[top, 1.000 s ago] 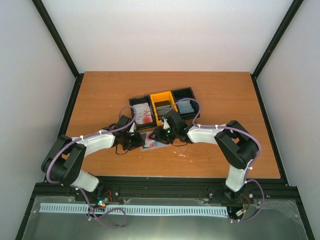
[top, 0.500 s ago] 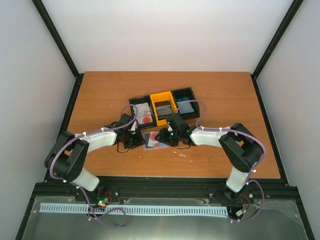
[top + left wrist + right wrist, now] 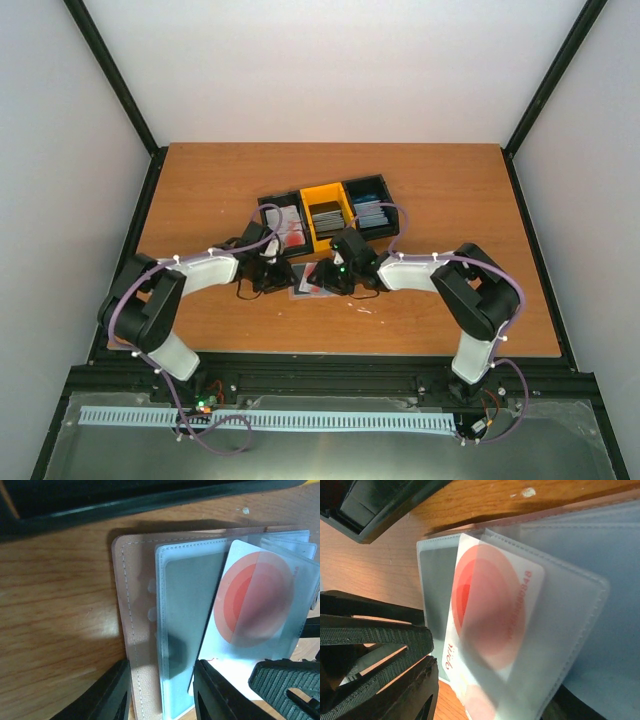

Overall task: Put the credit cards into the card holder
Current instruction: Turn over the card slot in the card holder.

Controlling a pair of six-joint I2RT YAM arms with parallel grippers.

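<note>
The card holder point(image 3: 303, 281), tan leather with clear sleeves, lies open on the table between both grippers. In the left wrist view its leather edge point(image 3: 134, 605) runs between my open left gripper point(image 3: 162, 696), whose jaws straddle it. A white card with red circles point(image 3: 260, 600) sits partway in a sleeve. In the right wrist view the same card point(image 3: 490, 610) pokes out of the sleeve point(image 3: 570, 605), its free end between the spread jaws of my right gripper point(image 3: 490, 707). In the top view the left gripper point(image 3: 272, 274) and the right gripper point(image 3: 325, 277) flank the holder.
Just behind the holder stand three joined trays: a black one point(image 3: 264, 203) with white-and-red cards, a yellow one point(image 3: 325, 190) with dark cards, and a black one point(image 3: 384, 184) with blue cards. A finger of the right gripper point(image 3: 285, 685) shows in the left wrist view.
The left arm has swung in toward the trays and its gripper sits closer to the holder's left edge. The right gripper has shifted slightly over the holder.
</note>
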